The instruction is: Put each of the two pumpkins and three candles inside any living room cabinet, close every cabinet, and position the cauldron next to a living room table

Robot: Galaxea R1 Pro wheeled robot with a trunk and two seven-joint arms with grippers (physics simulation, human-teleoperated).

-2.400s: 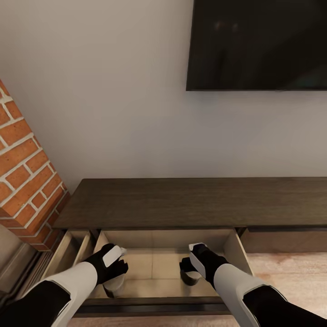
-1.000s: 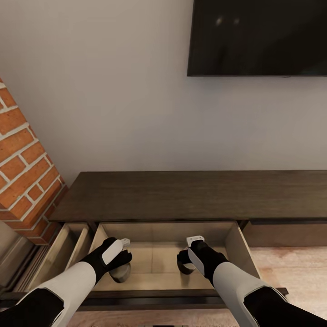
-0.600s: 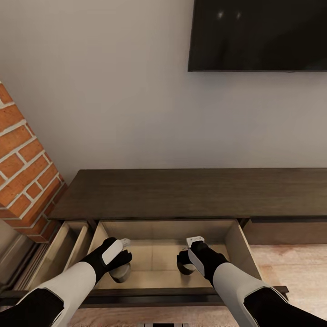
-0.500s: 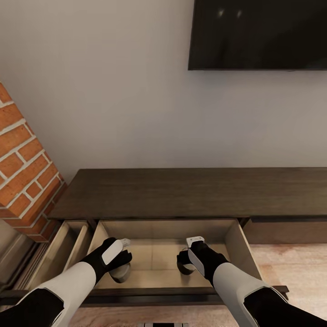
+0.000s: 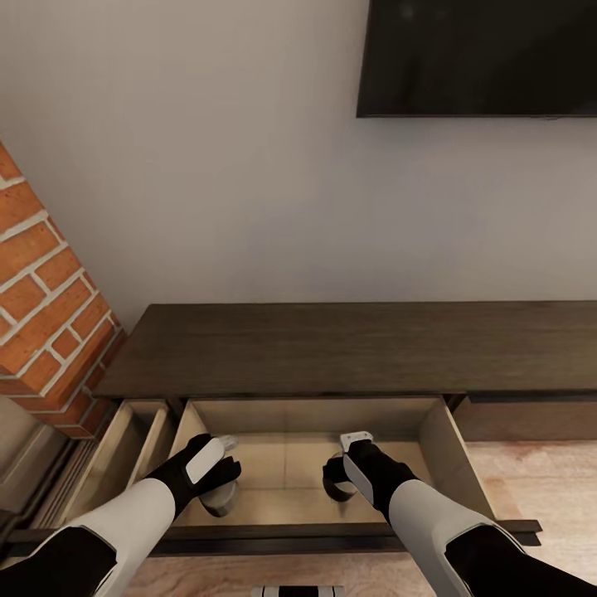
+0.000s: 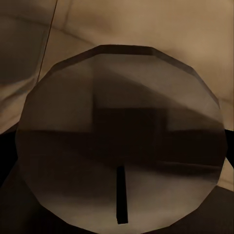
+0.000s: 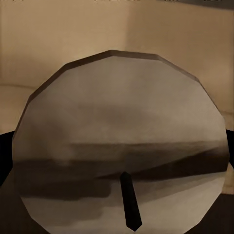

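The long dark brown cabinet (image 5: 332, 348) stands against the wall with its wide drawer (image 5: 286, 414) pulled out, showing a pale wood inside. Both arms reach down into this drawer. My left gripper (image 5: 217, 491) is shut on a stubby grey-beige candle (image 5: 222, 501) at the drawer's left. My right gripper (image 5: 338, 486) is shut on a second candle (image 5: 333, 492) near the middle. Close up in the left wrist view, that candle (image 6: 122, 131) shows its flat top and dark wick. The right wrist view gives the same look at the other candle (image 7: 122, 131). Pumpkins, cauldron and table are out of view.
A narrower drawer (image 5: 124, 448) to the left also stands open, beside a red brick column (image 5: 46, 290). A dark TV (image 5: 481, 58) hangs on the wall above. The drawer front (image 5: 531, 419) to the right is closed, with wooden floor (image 5: 539, 489) below it.
The whole picture has shifted a little, so the camera has moved. Both grippers stay in the drawer with their candles, slightly further in than 2.4 s ago.
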